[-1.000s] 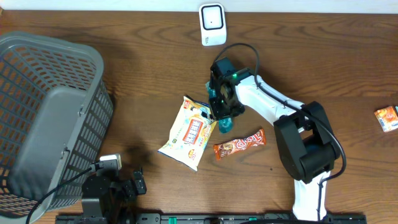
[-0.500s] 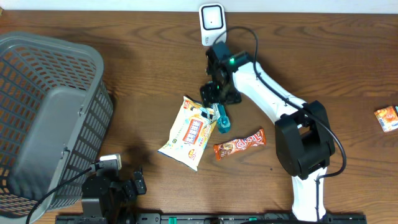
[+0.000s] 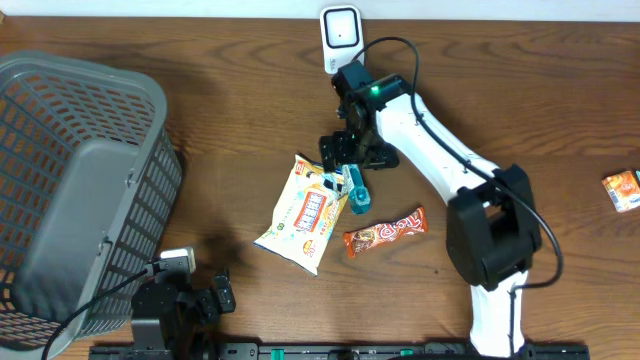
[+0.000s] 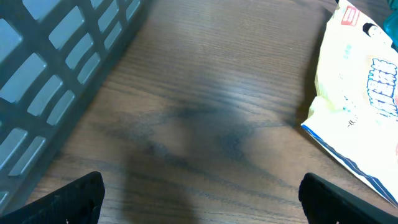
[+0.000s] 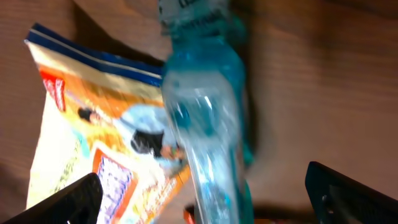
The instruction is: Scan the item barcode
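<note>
The item, a teal plastic bottle [image 3: 357, 190], lies on the table against the right edge of a snack bag [image 3: 305, 212]. My right gripper [image 3: 352, 160] hovers open just beyond the bottle's far end, holding nothing. In the right wrist view the bottle [image 5: 208, 124] runs down between the spread fingertips [image 5: 68, 202], blurred, with the bag [image 5: 93, 143] to its left. The white barcode scanner [image 3: 341, 39] stands at the table's far edge. My left gripper [image 4: 205, 202] is open over bare wood near the front edge [image 3: 215, 298].
A grey basket [image 3: 80, 180] fills the left side, and its wall [image 4: 56, 68] shows close in the left wrist view. A red-brown candy bar [image 3: 385, 231] lies right of the bag. An orange packet [image 3: 621, 190] sits at the far right edge.
My right gripper opened, let go of the teal bottle and drew back toward the scanner. The bottle now lies beside the snack bag. The left arm has not moved.
</note>
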